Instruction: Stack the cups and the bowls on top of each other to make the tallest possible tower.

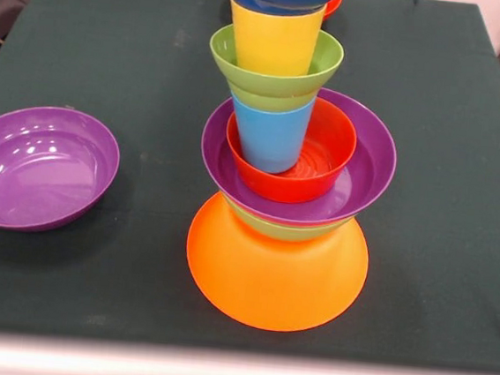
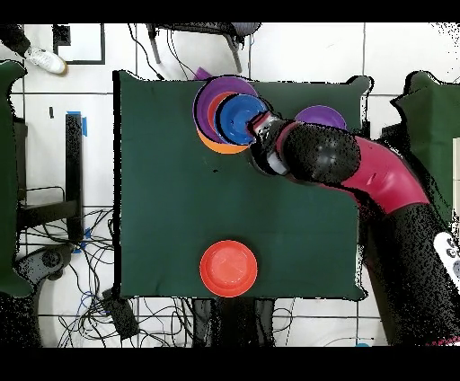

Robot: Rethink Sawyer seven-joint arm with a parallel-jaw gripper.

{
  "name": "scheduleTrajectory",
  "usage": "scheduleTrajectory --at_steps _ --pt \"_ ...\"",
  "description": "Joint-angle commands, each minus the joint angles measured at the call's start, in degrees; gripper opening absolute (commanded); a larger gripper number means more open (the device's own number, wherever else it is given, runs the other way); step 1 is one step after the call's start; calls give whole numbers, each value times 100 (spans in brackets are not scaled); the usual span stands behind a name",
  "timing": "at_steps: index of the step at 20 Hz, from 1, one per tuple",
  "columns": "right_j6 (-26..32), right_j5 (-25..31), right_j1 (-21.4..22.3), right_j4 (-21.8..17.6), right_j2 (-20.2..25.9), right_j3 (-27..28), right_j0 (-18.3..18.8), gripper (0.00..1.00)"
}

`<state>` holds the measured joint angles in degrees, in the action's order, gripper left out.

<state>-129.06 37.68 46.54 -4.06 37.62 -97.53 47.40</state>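
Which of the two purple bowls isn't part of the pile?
The purple bowl sitting alone on the green table, upright and empty. The other purple bowl sits in the tower, holding a red-orange bowl.

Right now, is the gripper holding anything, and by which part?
Cannot be told. In the overhead view the gripper sits at the rim of the dark blue bowl atop the tower, but the arm hides any contact. The front view does not show it.

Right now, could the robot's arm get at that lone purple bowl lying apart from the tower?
Probably yes. The purple bowl sits open side up on bare cloth with nothing on it, and the arm already passes near it.
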Motion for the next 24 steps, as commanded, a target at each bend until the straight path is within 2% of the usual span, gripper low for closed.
scheduleTrajectory --at_steps 1,10,24 --pt "330 -34 -114 39 246 -221 17 100" --pt "176 343 -46 211 205 14 -9 100" --pt "-40 1357 194 530 -2 672 -273 100"
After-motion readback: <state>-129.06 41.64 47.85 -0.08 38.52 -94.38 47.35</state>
